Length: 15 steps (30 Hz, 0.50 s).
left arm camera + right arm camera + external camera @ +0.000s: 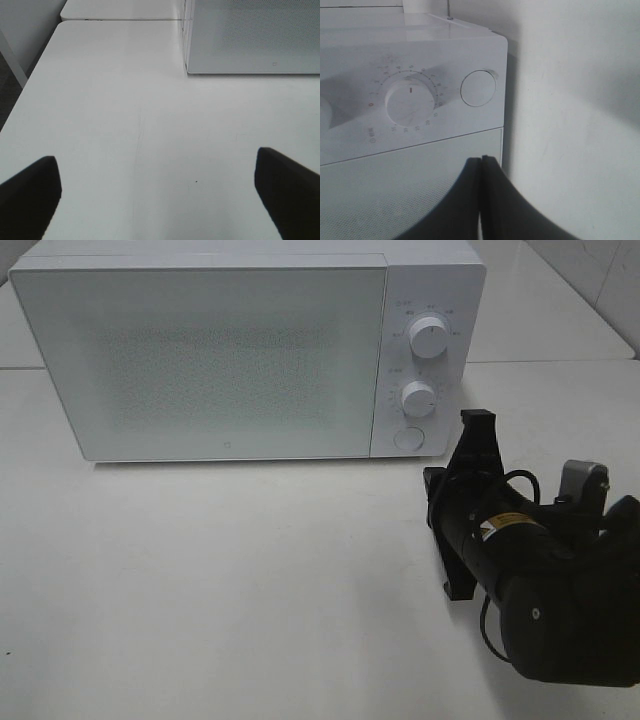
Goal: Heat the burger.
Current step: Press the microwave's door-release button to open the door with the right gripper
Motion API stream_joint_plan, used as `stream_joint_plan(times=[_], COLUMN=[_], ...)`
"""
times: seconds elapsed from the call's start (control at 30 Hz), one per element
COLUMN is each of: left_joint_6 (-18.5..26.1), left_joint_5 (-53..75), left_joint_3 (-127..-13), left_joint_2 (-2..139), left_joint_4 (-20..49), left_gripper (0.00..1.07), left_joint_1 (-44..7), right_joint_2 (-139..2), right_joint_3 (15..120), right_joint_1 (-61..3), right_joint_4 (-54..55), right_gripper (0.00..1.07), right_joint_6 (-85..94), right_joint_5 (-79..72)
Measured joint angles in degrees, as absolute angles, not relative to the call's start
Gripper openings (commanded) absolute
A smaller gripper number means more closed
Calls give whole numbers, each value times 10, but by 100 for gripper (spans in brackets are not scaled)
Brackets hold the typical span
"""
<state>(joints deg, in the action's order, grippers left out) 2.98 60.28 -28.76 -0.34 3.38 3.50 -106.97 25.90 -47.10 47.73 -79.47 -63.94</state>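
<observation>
Exterior high view shows a white microwave [240, 350] standing on the white tabletop [200, 580]. Its frosted door [200, 355] is shut and hides the inside, so what it contains cannot be told. The burger shows in no view. A round button [408, 438] sits low on the panel beside the door. The right fingers [465, 210] are clenched together on nothing, near that button corner. The left fingers [30, 192] are released wide above the tabletop, holding nothing.
</observation>
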Motion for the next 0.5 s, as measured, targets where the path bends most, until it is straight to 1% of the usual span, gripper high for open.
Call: stream_joint_plan(times=[0.4, 0.5], left_joint_6=[30, 30], left_joint_5=[603, 603], left_joint_3=[-288, -288], left_joint_2=[-3, -3], left_joint_4=[34, 34], left_gripper=[100, 100], left_joint_1=[35, 35], right_joint_2=[-1120, -1128], right_joint_3=[347, 358], right_joint_1=[-386, -375], right_joint_4=[410, 395], right_gripper=[0, 0], right_joint_6=[-776, -776], right_joint_5=[-553, -541])
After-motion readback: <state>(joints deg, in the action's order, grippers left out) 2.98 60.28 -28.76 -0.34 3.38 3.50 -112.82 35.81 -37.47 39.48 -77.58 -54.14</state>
